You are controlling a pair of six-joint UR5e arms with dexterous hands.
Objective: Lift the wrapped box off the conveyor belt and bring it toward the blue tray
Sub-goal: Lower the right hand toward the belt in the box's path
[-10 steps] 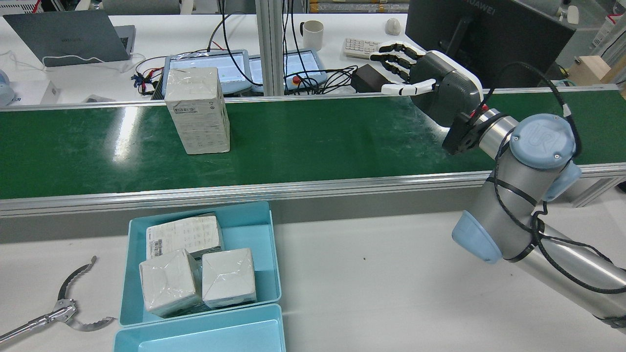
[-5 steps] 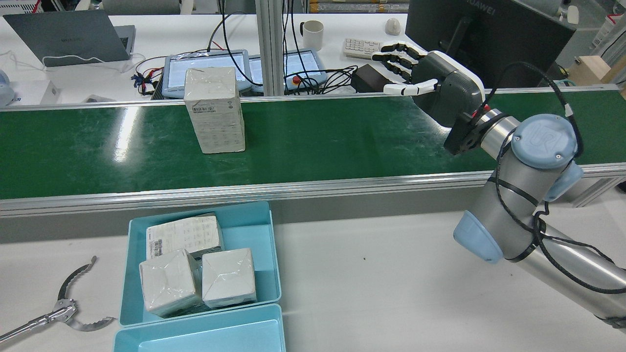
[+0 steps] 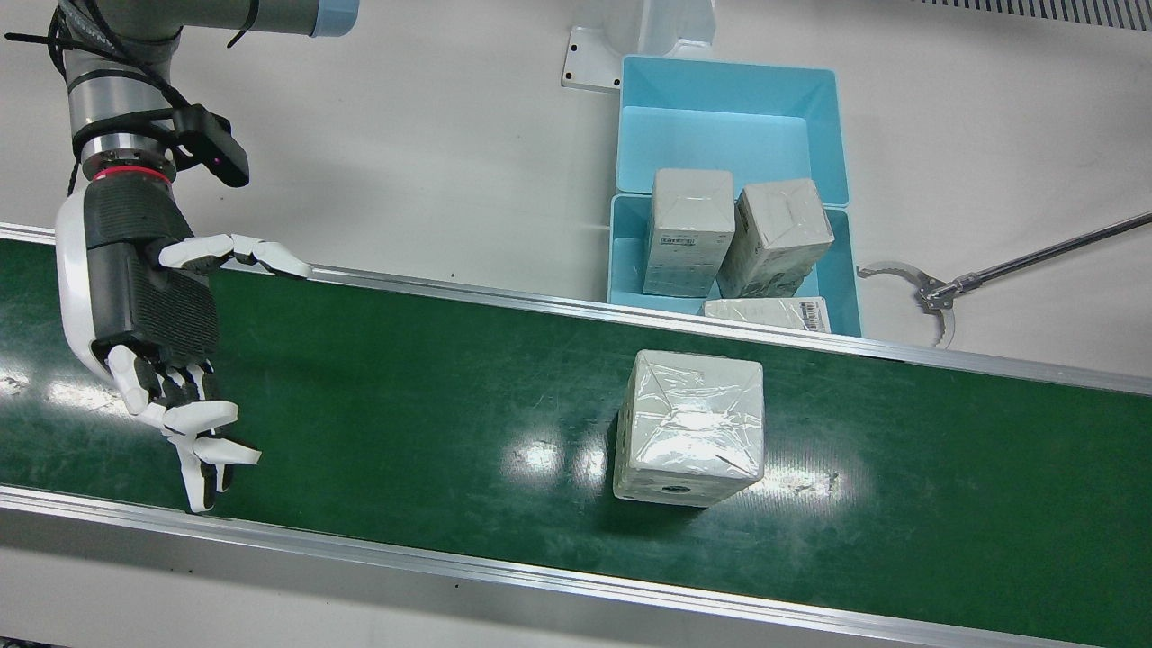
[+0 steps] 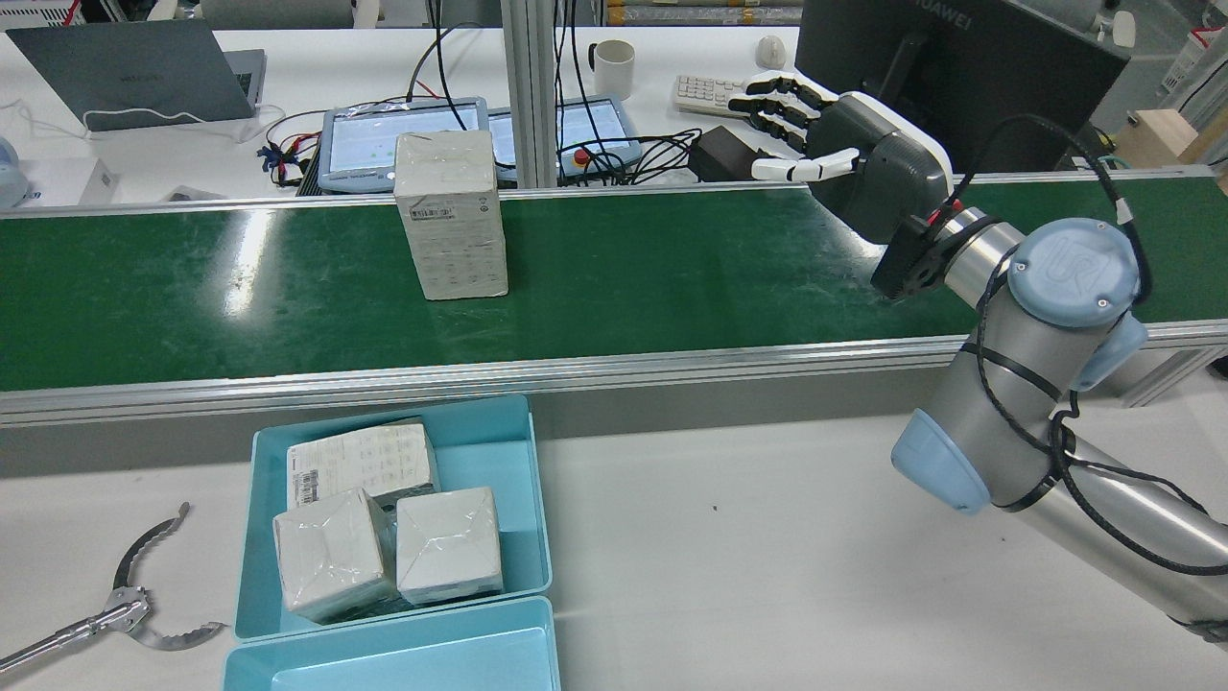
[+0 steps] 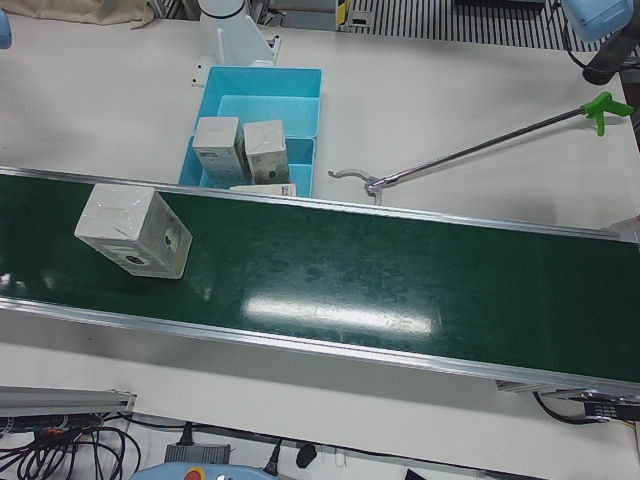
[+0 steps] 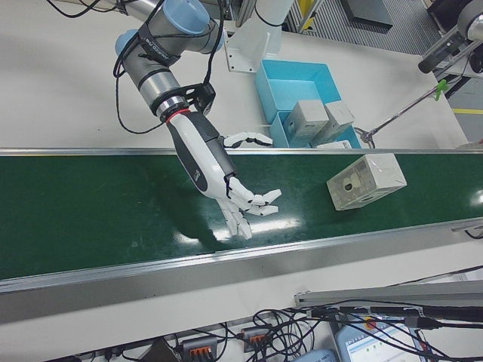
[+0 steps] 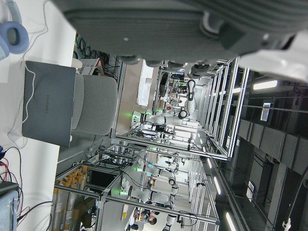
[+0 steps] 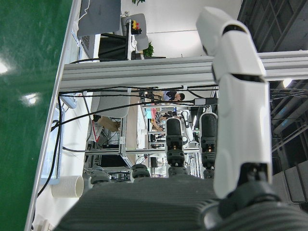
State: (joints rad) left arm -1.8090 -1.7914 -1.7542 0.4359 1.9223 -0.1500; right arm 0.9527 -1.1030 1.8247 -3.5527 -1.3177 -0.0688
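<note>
We keep right hand (image 4: 844, 158) fingers spread, empty; wrapped box (image 4: 451, 214) upright, well apart; grasp its sides squarely.

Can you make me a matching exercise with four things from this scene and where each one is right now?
Things:
1. wrapped box
2. right hand
3. three packed boxes
4. grabber tool

Places:
A. inside the blue tray
B. standing alone on the green belt
C. lying on the white table
D. open above the belt

Pairs: 1-B, 2-D, 3-A, 4-C
</note>
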